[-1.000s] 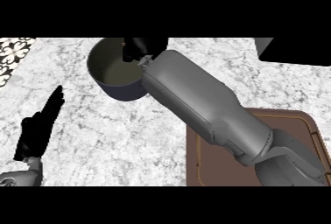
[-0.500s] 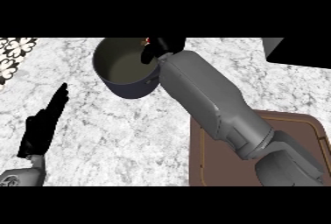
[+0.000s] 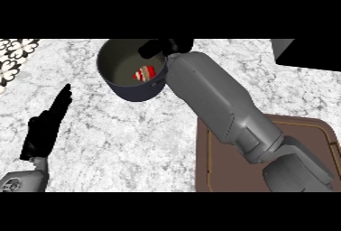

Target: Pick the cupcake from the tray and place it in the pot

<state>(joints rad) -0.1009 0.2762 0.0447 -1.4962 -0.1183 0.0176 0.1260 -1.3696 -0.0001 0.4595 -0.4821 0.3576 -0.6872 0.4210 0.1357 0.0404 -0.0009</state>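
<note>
I see the red-striped cupcake (image 3: 146, 73) lying inside the dark round pot (image 3: 133, 90), just below my right hand (image 3: 163, 46); can't tell its fingers' state. Left hand (image 3: 47, 124) rests flat-fingered.

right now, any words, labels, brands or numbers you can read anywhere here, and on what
None: no readable text in this view.
Pot: plain dark wall, no label.
Cupcake inside it: red and white stripes only, no writing.
Tray: plain brown, no marking.
Patterned surface at the far left: black and white ornament, not letters.

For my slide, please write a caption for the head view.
Cupcake lies inside the dark pot; right robot hand over its rim, left robot hand resting open.
</note>
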